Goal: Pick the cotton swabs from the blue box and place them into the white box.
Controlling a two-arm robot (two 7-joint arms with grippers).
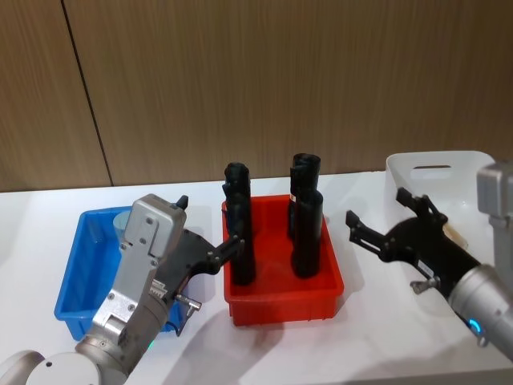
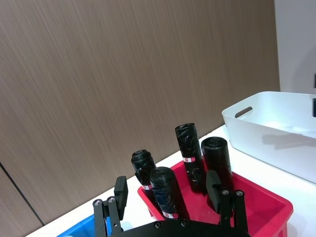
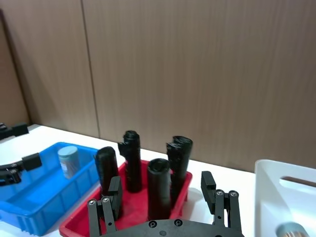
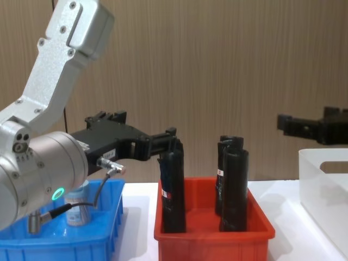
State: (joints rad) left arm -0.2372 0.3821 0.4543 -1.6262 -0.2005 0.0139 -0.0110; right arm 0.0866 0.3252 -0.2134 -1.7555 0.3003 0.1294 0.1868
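Two pincers are seen with their fingers spread apart, and nothing is held in either. The left pincer (image 1: 210,226) is placed at lower left of centre in the head view, raised above the right wall of the blue box (image 1: 78,269) and pointed toward the red bin (image 1: 280,303). One of its fingertips is seen just beside one of the black rolls (image 1: 243,265). The right pincer (image 1: 377,206) is held at the right of that frame, above the bench (image 1: 377,321), between the red bin and the white box (image 1: 437,160).

The cotton swabs (image 3: 68,160) are found upright inside the blue box, near its far wall. In the chest view they are seen at lower left, partly hidden behind the left arm (image 4: 38,163). Four black rolls are stood upright in the red bin at the centre of the head view. The white box is set at upper right, well apart from the blue box. A round grey-topped object (image 3: 291,230) is glimpsed inside the white box; what it is cannot be told.
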